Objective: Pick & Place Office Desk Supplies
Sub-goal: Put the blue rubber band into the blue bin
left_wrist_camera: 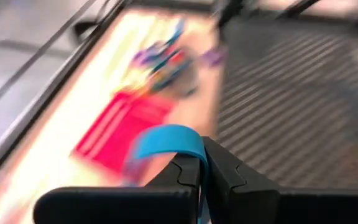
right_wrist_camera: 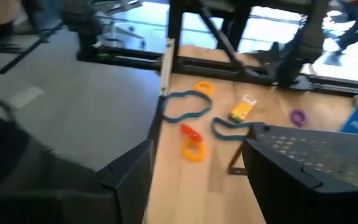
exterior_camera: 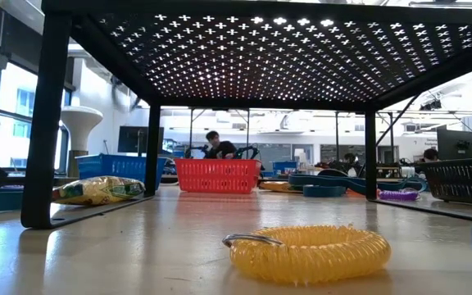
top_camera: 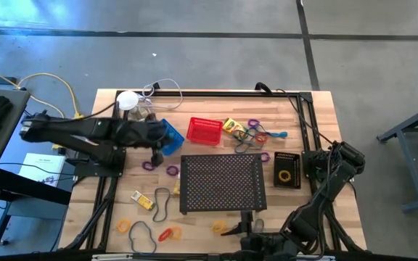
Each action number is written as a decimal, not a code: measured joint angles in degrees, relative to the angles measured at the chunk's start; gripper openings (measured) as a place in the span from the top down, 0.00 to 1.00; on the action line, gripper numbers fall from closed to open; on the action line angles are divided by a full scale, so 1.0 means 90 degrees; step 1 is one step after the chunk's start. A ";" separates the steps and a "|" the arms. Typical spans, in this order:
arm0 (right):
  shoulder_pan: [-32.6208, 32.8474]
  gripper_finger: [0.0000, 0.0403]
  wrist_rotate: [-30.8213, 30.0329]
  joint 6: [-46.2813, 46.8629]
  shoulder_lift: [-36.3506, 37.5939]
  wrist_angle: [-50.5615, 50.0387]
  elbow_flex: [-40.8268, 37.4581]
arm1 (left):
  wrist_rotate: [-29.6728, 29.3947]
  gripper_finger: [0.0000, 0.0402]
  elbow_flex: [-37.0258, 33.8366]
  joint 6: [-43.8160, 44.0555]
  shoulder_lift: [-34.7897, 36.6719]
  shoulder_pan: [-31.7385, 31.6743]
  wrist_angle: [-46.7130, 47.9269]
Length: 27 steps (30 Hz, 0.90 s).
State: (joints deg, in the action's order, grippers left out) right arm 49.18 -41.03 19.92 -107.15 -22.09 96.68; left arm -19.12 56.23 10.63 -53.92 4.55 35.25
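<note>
My left gripper (top_camera: 157, 138) is at the table's far left, shut on a thin blue band, which shows as a blue curved strip (left_wrist_camera: 166, 140) in the blurred left wrist view. The red basket (top_camera: 204, 130) stands to its right on the table. The black basket (top_camera: 287, 168), with a yellow loop in it, stands at the right. One yellow crayon box (top_camera: 143, 199) lies near left, another (top_camera: 232, 125) at the far middle. Rubber-band loops lie scattered, among them a yellow one (exterior_camera: 310, 252). My right gripper (right_wrist_camera: 197, 180) is open and empty at the near edge (top_camera: 244, 230). My left gripper pinches a blue strip (left_wrist_camera: 194, 152) between its two shut fingers; I take it for a loose blue band. The fingers come from the table's left. Whether the blue mesh basket is lifted clear cannot be told.
The large black perforated tray (top_camera: 220, 183) stands on legs at the middle. A white disc (top_camera: 128, 99) with a clear cable is at the far left. A black frame (top_camera: 307, 116) runs round the table's edges. Loops (right_wrist_camera: 194, 149) lie ahead of my right gripper.
</note>
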 joint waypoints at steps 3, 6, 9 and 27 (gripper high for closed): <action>-0.0024 0.41 0.0029 0.0145 -0.0003 0.0000 0.0000 | -0.0016 1.00 0.0000 -0.0178 -0.0148 -0.0725 0.0614; -0.0031 0.41 0.0039 0.0194 -0.0003 -0.0014 0.0000 | 0.0115 1.00 -0.0002 -0.0182 -0.0335 -0.1343 0.0848; -0.0021 0.41 0.0089 0.0188 -0.0007 -0.0042 0.0000 | 0.0441 1.00 -0.0010 -0.0226 -0.0599 -0.1821 0.0978; -0.0024 0.41 0.0089 0.0476 -0.0023 0.0053 -0.0246 | 0.0502 1.00 -0.0019 -0.0962 -0.2945 -0.2404 0.1729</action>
State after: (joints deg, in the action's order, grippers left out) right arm 48.97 -40.23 24.21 -107.35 -21.61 94.47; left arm -14.61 56.05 1.97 -80.43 -17.09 50.81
